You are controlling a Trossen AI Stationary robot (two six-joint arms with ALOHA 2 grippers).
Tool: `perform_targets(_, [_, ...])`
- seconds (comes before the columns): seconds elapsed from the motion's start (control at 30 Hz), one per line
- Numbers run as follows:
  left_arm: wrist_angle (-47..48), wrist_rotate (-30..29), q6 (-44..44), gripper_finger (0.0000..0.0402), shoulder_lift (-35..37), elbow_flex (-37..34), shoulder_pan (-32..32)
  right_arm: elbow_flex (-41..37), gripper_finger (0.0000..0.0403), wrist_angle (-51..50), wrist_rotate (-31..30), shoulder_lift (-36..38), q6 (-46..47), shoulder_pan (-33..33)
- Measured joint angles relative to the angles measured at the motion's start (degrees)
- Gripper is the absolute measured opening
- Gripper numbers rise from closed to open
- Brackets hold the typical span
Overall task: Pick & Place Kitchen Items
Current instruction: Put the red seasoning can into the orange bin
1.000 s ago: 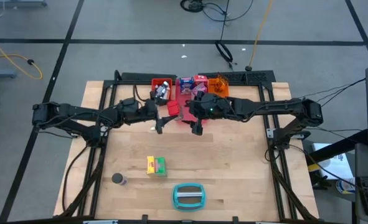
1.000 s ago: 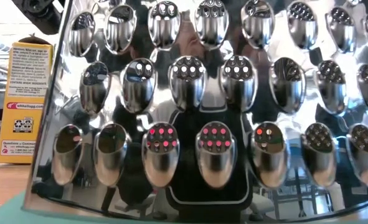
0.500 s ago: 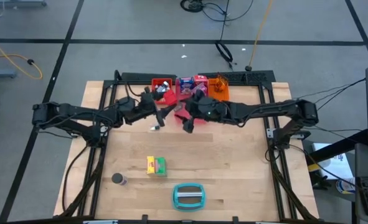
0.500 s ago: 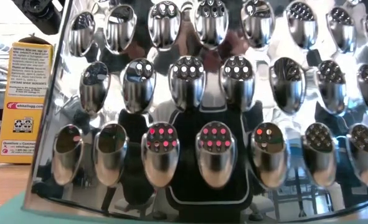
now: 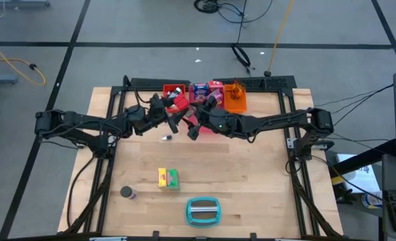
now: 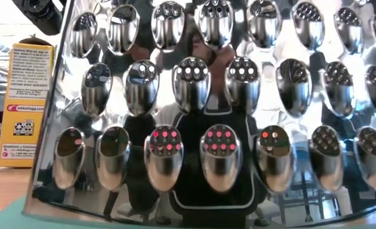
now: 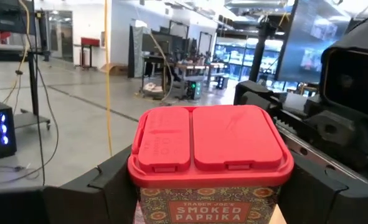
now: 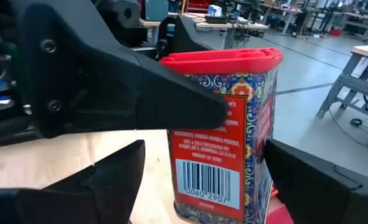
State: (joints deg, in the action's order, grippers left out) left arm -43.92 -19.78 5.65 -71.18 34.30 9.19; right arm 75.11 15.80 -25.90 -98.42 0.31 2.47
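A red-lidded paprika tin (image 7: 208, 146) sits between my left gripper's (image 7: 208, 199) fingers, near the trays at the table's far edge (image 5: 181, 107). My left gripper (image 5: 175, 116) is shut on it. My right gripper (image 5: 192, 129) is open just to the tin's right. In the right wrist view its fingers (image 8: 103, 183) stand on either side of the tin (image 8: 230, 143) without touching it. A yellow-and-green pair of boxes (image 5: 168, 177), a dark can (image 5: 127, 193) and a small white thing (image 5: 165, 138) rest on the table. My left gripper pinches the paprika tin between its two fingers, on opposite side walls just below the red lid (image 7: 171, 186). The fingers (image 8: 171, 106) reach in roughly level from the table's left. The tin stands about upright in the hold; its base is off the table.
Red (image 5: 173, 89), pink (image 5: 199, 94) and orange (image 5: 236, 98) trays line the far edge, holding several small items. A teal-and-grey grater (image 5: 203, 210) lies near the near edge and fills the low view (image 6: 226, 127), with a yellow box (image 6: 25, 105) beside it.
My right gripper has moved toward the table's left, closing in on the tin and my left gripper. My left gripper has carried the tin a little toward the far edge.
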Motion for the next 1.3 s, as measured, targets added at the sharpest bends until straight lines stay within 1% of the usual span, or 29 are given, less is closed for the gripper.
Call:
perform_targets(0.07, [0.35, -0.03, 0.47, 0.0293, -0.02, 0.00, 0.04, 0.00, 0.0309, 0.40, 0.18, -0.18, 0.59, 0.13])
perform_targets(0.13, [0.18, 0.17, 0.57, 0.0295, 0.00, 0.00, 0.00, 0.00, 0.0291, 0.66, -0.06, -0.12, 1.04, 0.28])
perform_targets(0.2, [0.26, 0.28, 0.57, 0.0292, 0.00, 0.00, 0.00, 0.00, 0.0265, 0.31, -1.08, -0.10, 1.19, 0.47])
perform_targets(0.33, [0.35, -0.63, 1.26, 0.0287, -0.07, 0.09, 0.07, 0.01, 0.0199, 0.34, -1.23, -0.17, 0.53, 0.52])
perform_targets(0.37, [0.36, -0.78, 1.48, 0.0289, -0.09, 0.09, 0.07, 0.02, 0.0195, 0.40, -1.52, -0.21, 0.43, 0.52])
perform_targets(0.5, [0.35, -0.05, 1.03, 0.0307, -0.09, 0.09, 0.04, 0.02, 0.0195, 0.29, -1.12, -0.19, 0.53, 0.52])
perform_targets(0.57, [0.47, 0.00, 0.93, 0.0311, -0.09, 0.09, 0.04, 0.02, 0.0190, -0.13, -1.11, -0.12, 0.64, 0.52])
perform_targets(0.63, [0.48, -0.01, 0.94, 0.0308, -0.09, 0.09, 0.07, 0.02, 0.0189, -0.41, -1.25, -0.12, 1.03, 0.52])
perform_targets(0.8, [0.23, -0.13, 1.82, 0.0285, -0.09, 0.09, 0.04, 0.02, 0.0189, 0.34, -1.02, -0.12, 0.74, 0.30])
perform_targets(0.87, [0.02, 0.07, 2.07, 0.0284, -0.18, 0.09, -0.01, 0.02, 0.0189, 0.65, -1.36, -0.12, 0.77, 0.10])
perform_targets(0.9, [-0.49, 0.06, 2.37, 0.0284, -0.48, 0.09, -0.12, 0.02, 0.0193, 0.75, -1.45, -0.12, 0.81, 0.10])
perform_targets(0.93, [-1.14, 0.13, 2.61, 0.0285, -0.82, 0.09, -0.24, 0.00, 0.0207, 0.79, -1.35, -0.08, 0.91, 0.10])
perform_targets(1.03, [-2.41, 2.26, 3.40, 0.0291, -1.58, 0.09, -0.30, -0.04, 0.0259, 0.68, -0.81, -0.01, 0.93, 0.11])
perform_targets(1.1, [-2.24, 2.72, 3.88, 0.0290, -1.64, 0.08, -0.35, -0.04, 0.0271, 0.41, -1.23, -0.01, 0.97, 0.05])
perform_targets(1.13, [-2.48, 2.76, 3.96, 0.0288, -1.64, 0.07, -0.35, -0.04, 0.0269, 0.49, -1.24, -0.01, 0.99, 0.05])
perform_targets(1.2, [-2.93, 2.89, 3.98, 0.0283, -1.64, 0.07, -0.33, -0.04, 0.0251, 1.06, -0.78, -0.01, 1.58, 0.09])
perform_targets(1.3, [-2.86, 1.87, 4.13, 0.0283, -1.71, 0.09, -0.26, -0.04, 0.0204, 1.21, -1.60, -0.10, 1.44, 0.08])
